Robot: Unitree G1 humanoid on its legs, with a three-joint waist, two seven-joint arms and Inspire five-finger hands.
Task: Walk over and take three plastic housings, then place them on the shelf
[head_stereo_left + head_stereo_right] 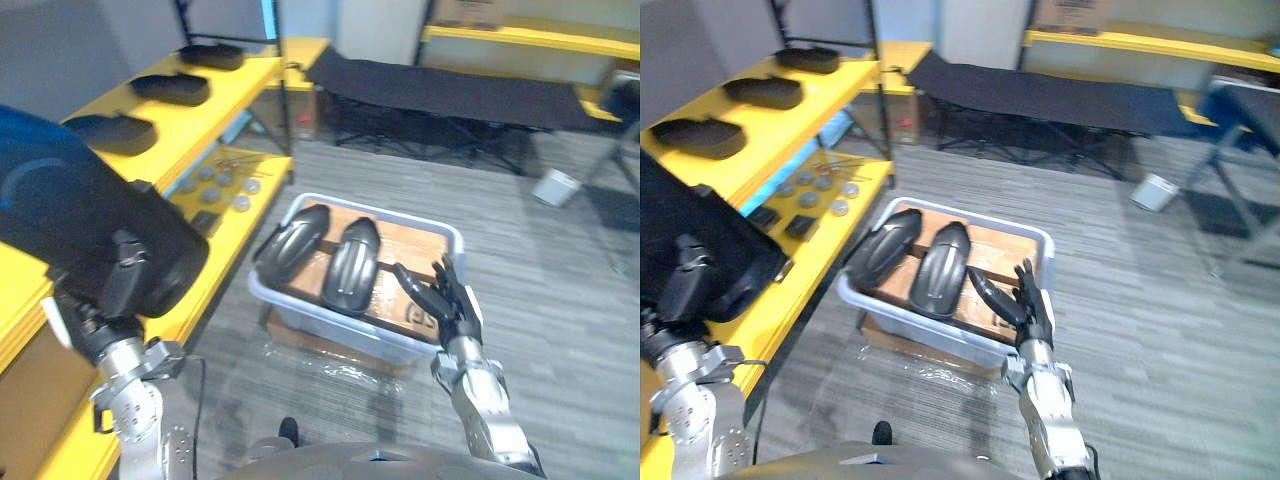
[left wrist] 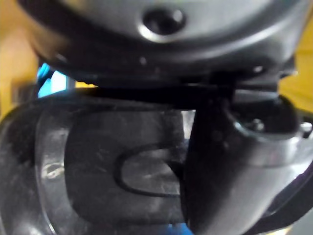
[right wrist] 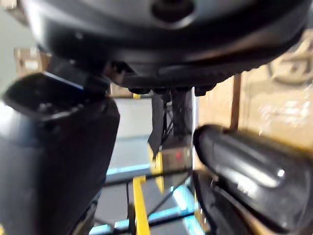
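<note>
The yellow shelf [image 1: 225, 100] carries three black housings in a row on its top level: a near one [image 1: 110, 132], a middle one [image 1: 170, 88] and a far one [image 1: 212, 55]. The floor bin [image 1: 330, 328] holds two more, a left housing [image 1: 292, 245] and a right housing [image 1: 352, 265], side by side on cardboard. The left hand [image 1: 120, 275] is clamped on a sixth, the held housing [image 1: 80, 220], raised beside the shelf. The right hand [image 1: 445, 300], fingers spread and holding nothing, is over the bin's near right rim.
</note>
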